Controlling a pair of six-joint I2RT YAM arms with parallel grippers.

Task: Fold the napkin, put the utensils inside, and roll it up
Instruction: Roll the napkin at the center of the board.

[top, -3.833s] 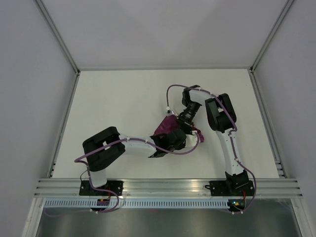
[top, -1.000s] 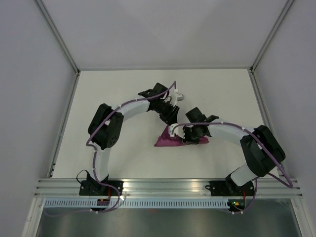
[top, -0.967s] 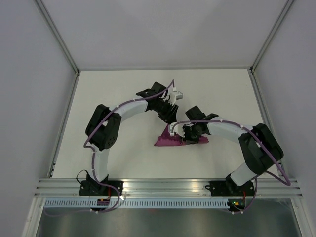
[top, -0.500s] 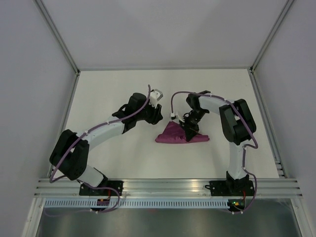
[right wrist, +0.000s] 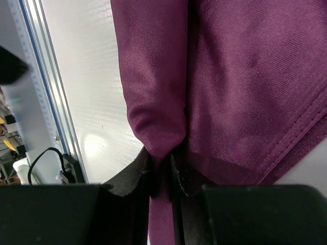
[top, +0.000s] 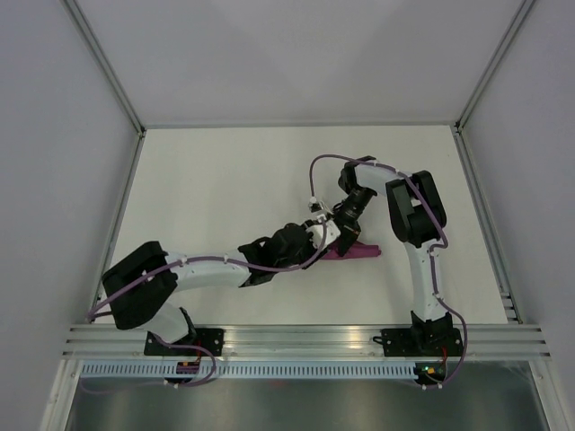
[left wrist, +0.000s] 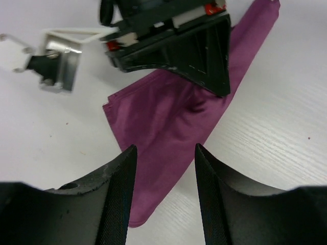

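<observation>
Napkin (top: 361,251): folded strip on surface (top: 225,180), centre-right, long axis left-right in overhead view. Right tool (right wrist: 162,176) clamped on napkin fold. Left tool (left wrist: 163,155) apart, over napkin.

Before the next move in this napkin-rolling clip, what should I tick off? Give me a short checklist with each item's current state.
1. Right gripper grips the napkin: ok, shut on a pinched fold.
2. Left gripper ready to grasp: ok, jaws apart over the napkin, holding nothing.
3. Left gripper clear of the napkin's surface: ok, held above it.
4. Utensils located: not ok, none shows in any view.
5. Napkin lying flat and neatly folded: not ok, it is puckered where the right gripper pinches it.
6. Clearance between the two grippers: cannot tell; they sit close together over the napkin.
</observation>
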